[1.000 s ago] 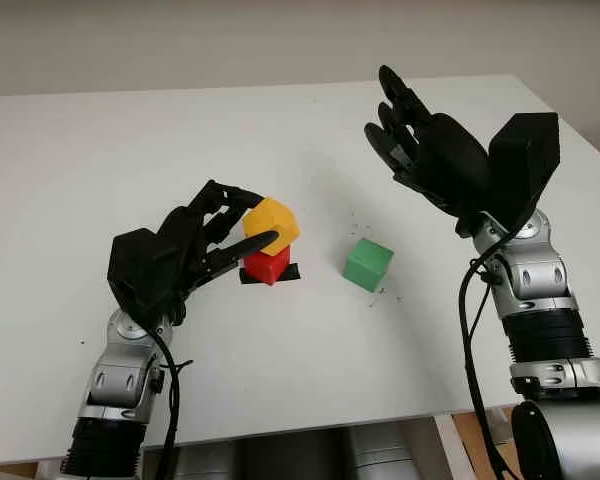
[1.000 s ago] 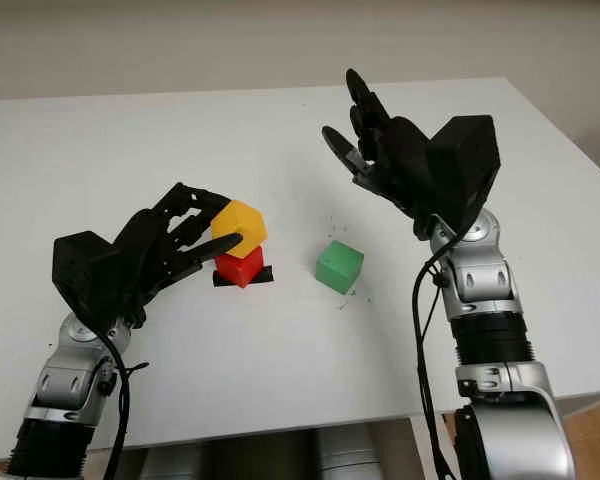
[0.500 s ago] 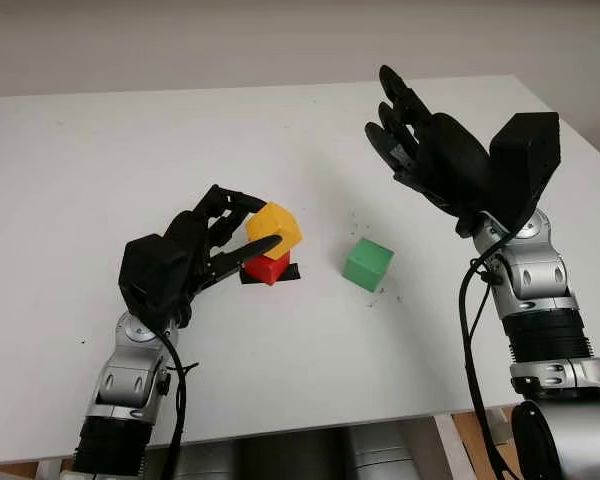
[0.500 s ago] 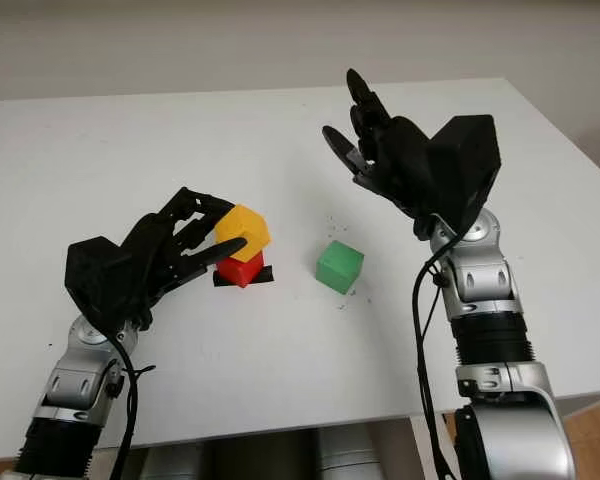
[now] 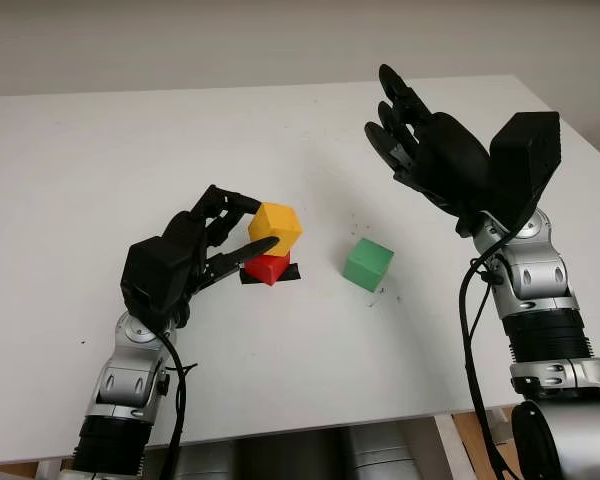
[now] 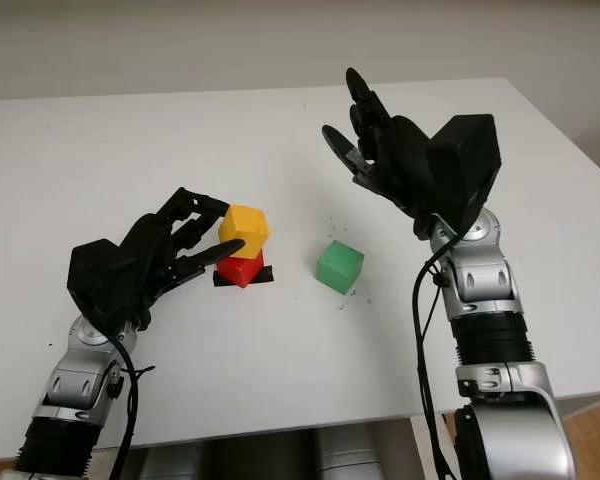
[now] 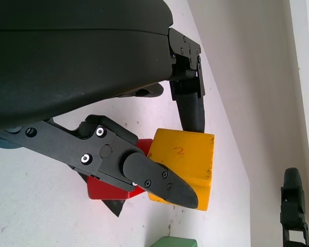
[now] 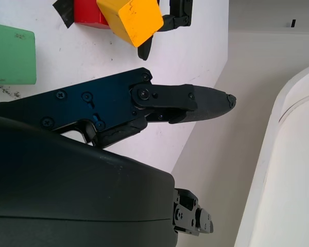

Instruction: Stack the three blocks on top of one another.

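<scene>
Two black robot hands reach over a white table (image 5: pixel 100 150). Near the table's middle, the left hand (image 5: pixel 215 238) grips a yellow block (image 5: pixel 276 227) between its fingers (image 7: pixel 162 181), one fingertip pressed against the block's near side and others curled over its far side. This yellow block sits on top of a red block (image 5: pixel 267 268), slightly off-centre and overhanging toward the robot's right, and a small handwritten mark shows on one of its faces in the left wrist view. Beneath it, the red block rests on a small patch of black tape (image 5: pixel 290 272) stuck to the tabletop.

Just to the right of this pair, apart from it, a green block (image 5: pixel 368 264) sits alone on the table, turned so that a corner points toward the robot. A few tiny dark specks (image 5: pixel 357 215) dot the white surface around it.

Farther right and raised well above the table, the right hand (image 5: pixel 420 150) is open and holds nothing, with its fingers pointing up and away from the robot. Its arm rises from the bottom right corner, silver joints and a black cable (image 5: pixel 468 330) visible along it.
</scene>
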`<state>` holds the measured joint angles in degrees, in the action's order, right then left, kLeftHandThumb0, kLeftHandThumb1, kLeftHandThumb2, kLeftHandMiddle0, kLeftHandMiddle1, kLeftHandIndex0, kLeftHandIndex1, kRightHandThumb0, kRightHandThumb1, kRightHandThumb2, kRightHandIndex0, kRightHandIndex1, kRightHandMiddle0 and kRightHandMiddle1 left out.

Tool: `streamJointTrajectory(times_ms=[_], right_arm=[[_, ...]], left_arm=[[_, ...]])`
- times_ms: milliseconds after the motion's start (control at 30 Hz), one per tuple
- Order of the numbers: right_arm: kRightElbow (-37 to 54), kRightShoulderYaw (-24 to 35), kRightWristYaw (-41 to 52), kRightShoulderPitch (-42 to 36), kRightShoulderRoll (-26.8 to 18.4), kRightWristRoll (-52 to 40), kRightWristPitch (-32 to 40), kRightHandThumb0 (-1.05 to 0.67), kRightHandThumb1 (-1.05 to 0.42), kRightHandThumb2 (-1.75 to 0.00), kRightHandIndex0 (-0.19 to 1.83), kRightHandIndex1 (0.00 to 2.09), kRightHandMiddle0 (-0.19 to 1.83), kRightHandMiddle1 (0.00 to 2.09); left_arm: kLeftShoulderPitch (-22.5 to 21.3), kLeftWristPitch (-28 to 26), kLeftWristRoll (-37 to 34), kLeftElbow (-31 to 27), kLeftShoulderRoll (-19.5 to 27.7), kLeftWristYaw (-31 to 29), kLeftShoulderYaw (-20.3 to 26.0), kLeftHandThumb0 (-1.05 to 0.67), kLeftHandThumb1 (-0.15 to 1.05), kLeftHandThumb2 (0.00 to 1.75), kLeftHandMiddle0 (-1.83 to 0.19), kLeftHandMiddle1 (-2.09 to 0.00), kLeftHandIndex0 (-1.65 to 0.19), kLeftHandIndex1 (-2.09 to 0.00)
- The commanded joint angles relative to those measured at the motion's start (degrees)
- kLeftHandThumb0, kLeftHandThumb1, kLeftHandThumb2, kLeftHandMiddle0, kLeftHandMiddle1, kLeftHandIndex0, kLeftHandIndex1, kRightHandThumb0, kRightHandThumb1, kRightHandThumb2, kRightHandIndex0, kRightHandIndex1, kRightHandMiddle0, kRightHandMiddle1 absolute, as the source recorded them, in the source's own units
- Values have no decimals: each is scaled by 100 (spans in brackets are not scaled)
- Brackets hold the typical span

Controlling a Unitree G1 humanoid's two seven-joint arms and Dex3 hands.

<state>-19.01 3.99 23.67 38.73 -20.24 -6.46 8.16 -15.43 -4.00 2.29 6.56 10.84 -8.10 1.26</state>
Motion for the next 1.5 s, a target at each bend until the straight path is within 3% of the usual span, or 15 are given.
streamJointTrajectory(times_ms=[0, 633, 833, 900, 1000, 1167, 1467], right_arm=[[78, 25, 27, 25, -46, -12, -40, -63, -105, -41, -19, 0, -19, 2], [185, 12, 87, 47, -109, 24, 76, -63, -105, -43, -19, 0, -19, 0], [193, 25, 78, 60, -105, 13, 80, -63, -105, -42, -19, 0, -19, 1], [157, 20, 92, 68, -109, 23, 25, -63, -105, -43, -19, 0, -19, 1], [156, 28, 82, 77, -90, 11, 47, -63, -105, -43, -19, 0, -19, 1], [198, 18, 54, 68, -84, 28, 75, -65, -105, -41, -19, 0, -19, 2], [160, 23, 76, 75, -97, 26, 83, -65, -105, -41, -19, 0, -19, 1]], left_arm=[[18, -4, 35, 11, 31, 21, -11, -40, 103, 5, -31, -3, -24, -179], [225, -250, 248, -286, 242, 52, 30, -43, 102, 5, -31, -1, -25, -175], [222, -339, 224, -330, 181, 113, 10, -42, 104, 6, -26, 0, -15, -181], [224, -354, 176, -347, 167, 100, 20, -41, 104, 6, -20, 0, -2, -166], [221, -357, 194, -354, 199, 70, -3, -42, 105, 6, -10, -1, 10, -127], [233, -383, 204, -355, 219, 12, -29, -47, 105, 6, 1, -4, -4, -31], [256, -263, 115, -353, 267, -285, -45, -51, 105, 7, 11, -4, 7, -6]])
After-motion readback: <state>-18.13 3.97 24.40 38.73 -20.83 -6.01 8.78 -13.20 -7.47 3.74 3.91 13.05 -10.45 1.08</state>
